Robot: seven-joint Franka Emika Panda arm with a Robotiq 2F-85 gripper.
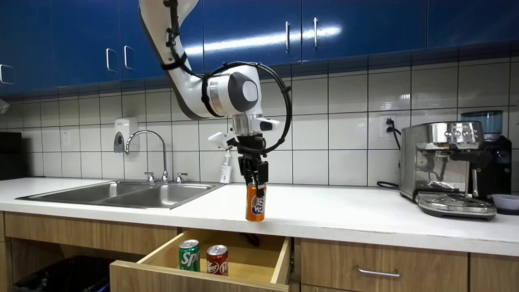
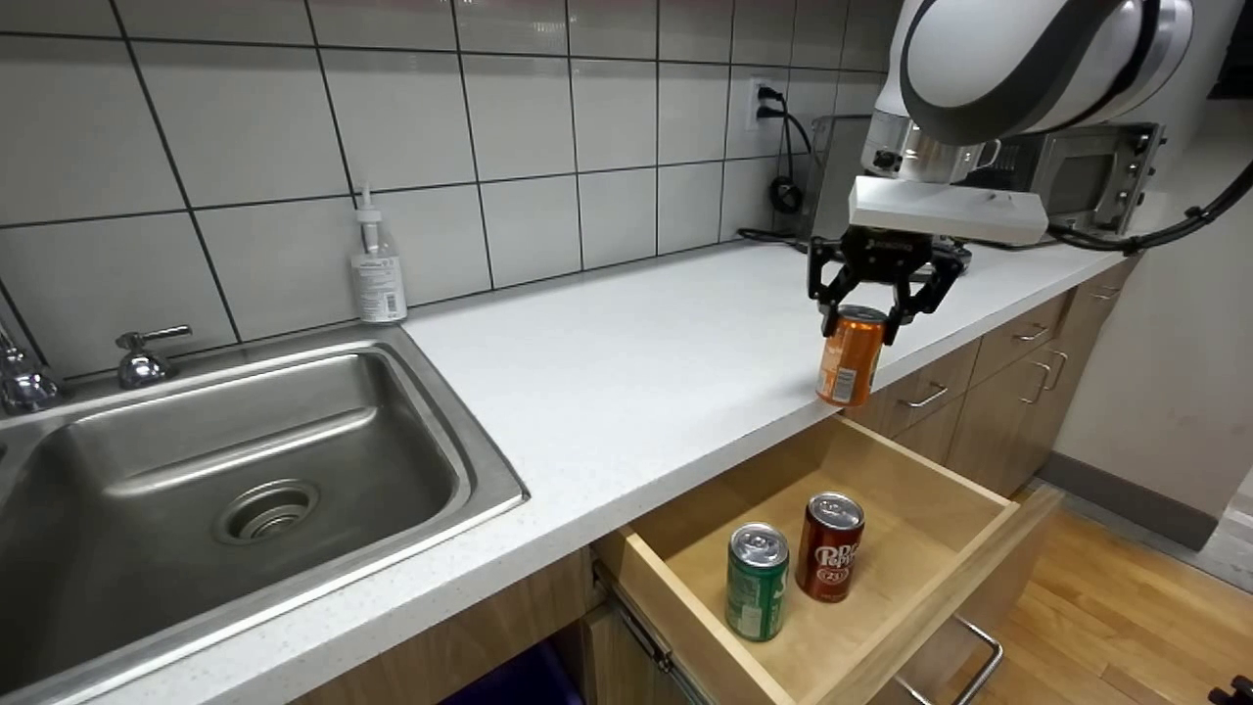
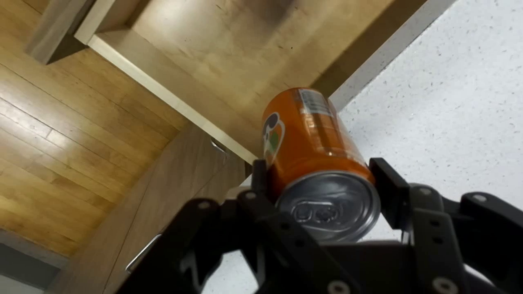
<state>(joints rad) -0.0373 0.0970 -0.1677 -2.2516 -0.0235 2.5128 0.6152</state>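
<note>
An orange Fanta can (image 2: 847, 370) hangs in the air, with my gripper (image 3: 318, 167) shut on it near its top. In the wrist view the black finger pads (image 3: 386, 188) press on both sides of the can, and its silver lid faces the camera. Both exterior views show the can beside the counter's front edge, near the open drawer (image 2: 954, 607); in an exterior view it leans slightly. Inside the drawer stand a green Sprite can (image 2: 757, 587) and a dark red Dr Pepper can (image 2: 830, 548), both upright and close together. Neither of these shows in the wrist view.
The white counter (image 1: 324, 207) has a front edge above the drawer. A steel sink (image 2: 392, 509), a faucet (image 1: 164, 158) and a soap bottle (image 2: 378, 269) lie to one side, an espresso machine (image 1: 442, 162) to the other. Blue cabinets (image 1: 251, 24) hang overhead.
</note>
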